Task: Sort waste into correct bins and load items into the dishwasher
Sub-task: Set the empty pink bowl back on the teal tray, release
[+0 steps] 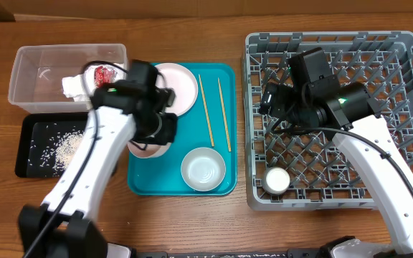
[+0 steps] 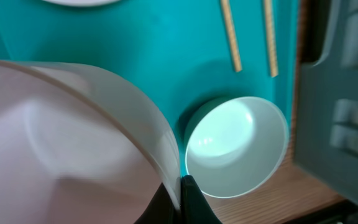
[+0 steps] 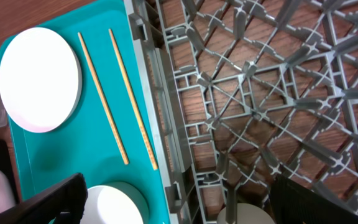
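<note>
My left fingers [image 2: 194,208] are clamping the rim of a tilted pale pink dish [image 2: 73,137] at the left side of the teal tray [image 1: 138,183]. A white bowl [image 1: 203,169] is sitting just right of it, with two chopsticks [image 1: 206,111] and a white plate [image 1: 178,86] lying farther back. My right fingers [image 3: 48,205] are hanging apart and empty over the grey rack [image 1: 400,57], a small cup [image 1: 277,180] resting in its near left corner. On the counter [image 1: 192,222] at far left, a clear tub [image 1: 27,64] is holding the napkin [image 1: 70,86] and red scrap [image 1: 105,74]; crumbs [image 1: 63,147] are lying in the black tray [image 1: 21,143].
</note>
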`<state>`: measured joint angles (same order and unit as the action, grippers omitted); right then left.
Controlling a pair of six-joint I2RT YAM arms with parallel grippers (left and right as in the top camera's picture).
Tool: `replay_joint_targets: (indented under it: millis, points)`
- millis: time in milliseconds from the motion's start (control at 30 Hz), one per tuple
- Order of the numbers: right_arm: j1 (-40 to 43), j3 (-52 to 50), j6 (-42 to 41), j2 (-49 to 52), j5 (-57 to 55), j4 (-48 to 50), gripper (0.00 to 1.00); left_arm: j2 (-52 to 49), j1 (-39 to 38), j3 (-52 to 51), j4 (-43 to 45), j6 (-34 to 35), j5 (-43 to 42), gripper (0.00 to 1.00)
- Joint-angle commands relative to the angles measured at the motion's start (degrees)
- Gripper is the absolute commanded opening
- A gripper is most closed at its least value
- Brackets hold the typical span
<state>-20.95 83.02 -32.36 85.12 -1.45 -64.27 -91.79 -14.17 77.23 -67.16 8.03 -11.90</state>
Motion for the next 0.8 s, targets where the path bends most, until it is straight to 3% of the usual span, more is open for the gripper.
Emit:
replay_joint_targets:
  millis: [0,233,500,767]
  points:
    - [-0.63,0.94,0.94,-0.13,0.26,0.72,0.96,-4.44,-2.54,-0.24,-0.13,3.65,6.19,0.04]
    - [-1.75,0.94,0.94,-0.13,0.48,2.60,0.96,-12.48,-3.34,-0.24,0.11,4.46,6.08,0.05]
    - [-3.67,0.50,0.66,0.04,2.25,7.32,0.95,-13.84,-3.52,-0.24,1.77,4.42,4.52,0.41]
    - [-3.98,0.50,-0.44,2.95,6.12,12.46,0.94,-13.38,-0.59,5.14,-0.42,4.42,4.37,0.43]
